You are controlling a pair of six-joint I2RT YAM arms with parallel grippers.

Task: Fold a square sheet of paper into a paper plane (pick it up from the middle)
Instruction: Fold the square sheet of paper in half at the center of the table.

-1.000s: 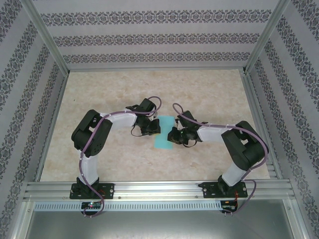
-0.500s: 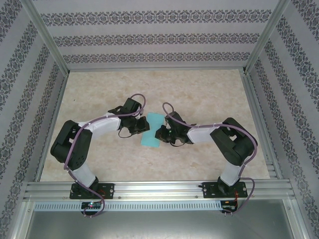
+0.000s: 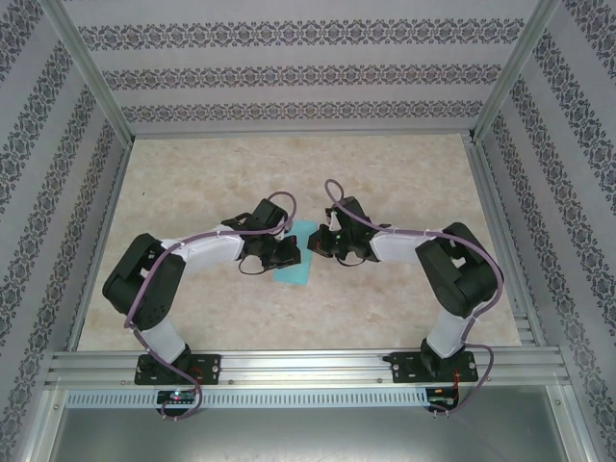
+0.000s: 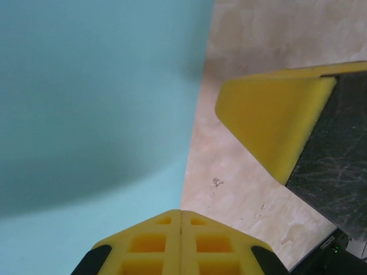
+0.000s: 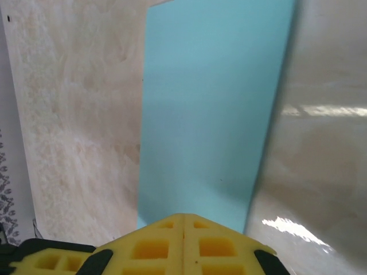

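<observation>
Currently at an early fold stage, by judgement: the light-blue sheet of thin paper [image 5: 212, 103] reads as a long narrow rectangle rather than a square. A centre fold therefore seems made, with no nose or wings shaped yet.

Item 1, paper. Lies flat on the beige marbled tabletop [image 3: 404, 183], about mid-width, between the two tools and slightly tilted. Matte, plain face; straight, crisp edges; a soft shadow across it in the left wrist view.

Item 2, left tool [image 4: 181, 223]. Black body, yellow foam pads moulded with a grid of square pockets. Pads closed flush on each other, tip at the paper's edge. Whether any paper is caught between them cannot be told.

Item 3, right tool [image 5: 184, 224]. Same make. Pads likewise closed together, tip by the right long edge of the rectangle, about midway along; grip on the paper not determinable. A wedge-shaped yellow pad [image 4: 266, 123] on a scuffed black finger, likely this tool's, stands near the paper's edge in the left wrist view.

Item 4, tabletop. Hard, smooth, faintly glossy, with patches of glare.

Next move, judged: pressing along the fold to sharpen it, or one tool pinning the sheet while the other lifts a corner toward the centre line. Thin paper will probably slide on so slick a surface and buckle under an uneven push, so light, level contact is needed.
</observation>
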